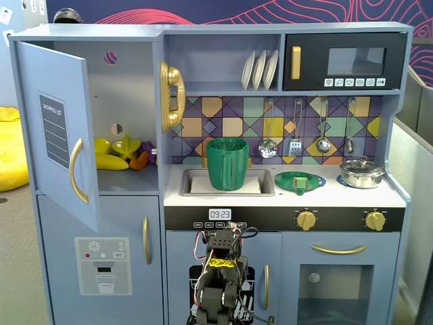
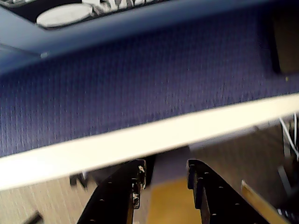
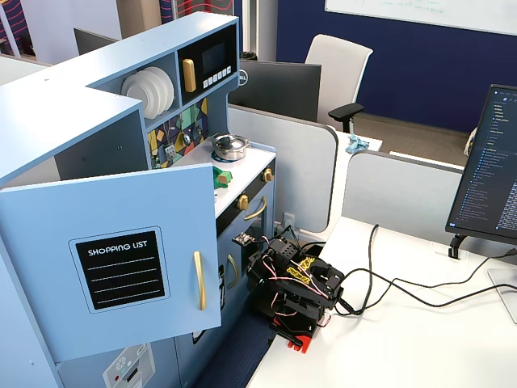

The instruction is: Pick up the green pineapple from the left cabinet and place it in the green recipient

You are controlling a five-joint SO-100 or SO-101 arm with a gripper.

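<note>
The left cabinet (image 1: 128, 88) stands with its blue door (image 1: 57, 128) swung open; the door also shows in the other fixed view (image 3: 113, 259). No green pineapple shows in any view; on the cabinet shelf I see only a yellow banana (image 1: 108, 161), a yellow star fruit (image 1: 126, 146), another yellow fruit, an orange piece and small dark pieces. The green recipient (image 1: 227, 162) stands upright in the sink. My arm (image 1: 220, 274) is folded low in front of the kitchen, well below the cabinet shelf. My gripper (image 2: 166, 170) is open and empty, pointing at floor and a blue panel.
A flat green plate (image 1: 300, 181) and a metal pot (image 1: 362, 172) sit on the counter to the right of the sink. The open door juts out toward the arm's side. Cables (image 3: 380, 283) trail over the white desk, and a monitor (image 3: 489, 170) stands at the right.
</note>
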